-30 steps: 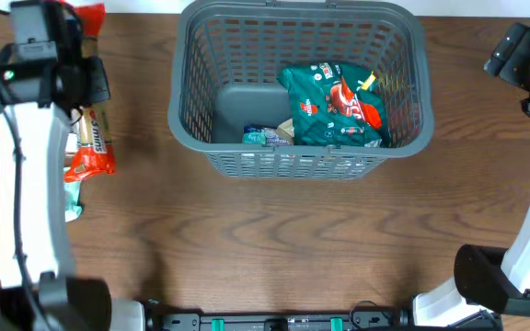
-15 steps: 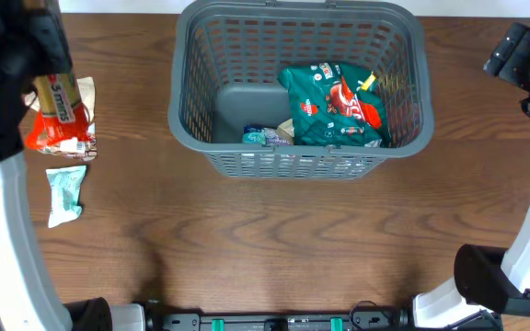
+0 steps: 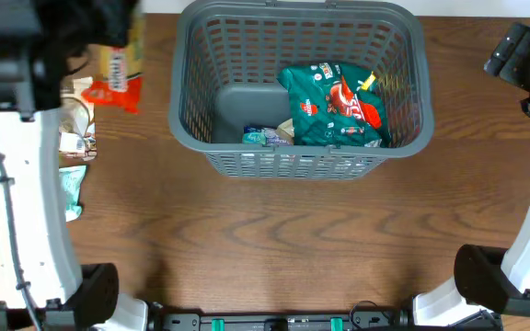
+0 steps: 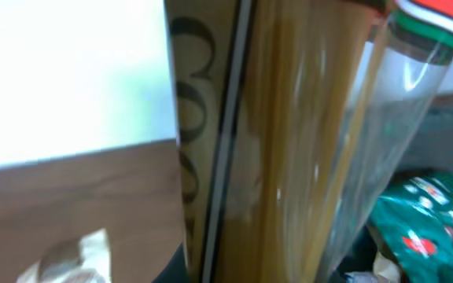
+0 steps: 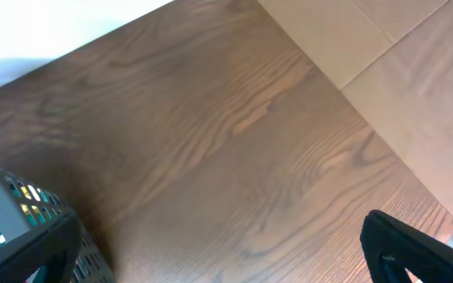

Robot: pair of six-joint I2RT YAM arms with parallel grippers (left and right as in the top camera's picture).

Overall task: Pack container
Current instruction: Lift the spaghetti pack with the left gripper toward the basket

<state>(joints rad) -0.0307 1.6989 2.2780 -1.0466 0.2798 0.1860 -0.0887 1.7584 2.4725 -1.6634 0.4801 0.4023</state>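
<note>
Sitting at the far middle of the wooden table point(image 3: 265, 239), the container point(image 3: 293, 164) is a large grey lattice-sided basket with its open top facing up. Inside, a green packet with red print point(image 3: 331, 106) leans against the right-hand part of the floor and walls, and a small pale packet point(image 3: 265, 136) lies just beside it along the near wall; the left part of the floor is bare. To the left of the basket and above the tabletop, the left gripper point(image 3: 109, 35) is clamped on a spaghetti packet point(image 3: 120, 66), yellow with a red end, which hangs near the basket's left wall without touching it. The left wrist view shows the same packet pressed close to the lens, pasta strands visible through clear film point(image 4: 289, 141). On the table below that arm lie a pale green packet point(image 3: 70, 188) and a whitish wrapper point(image 3: 76, 140), partly hidden by the arm. Well to the right of the basket, the right gripper point(image 3: 521, 66) hangs with its jaws apart, gripping nothing.
</note>
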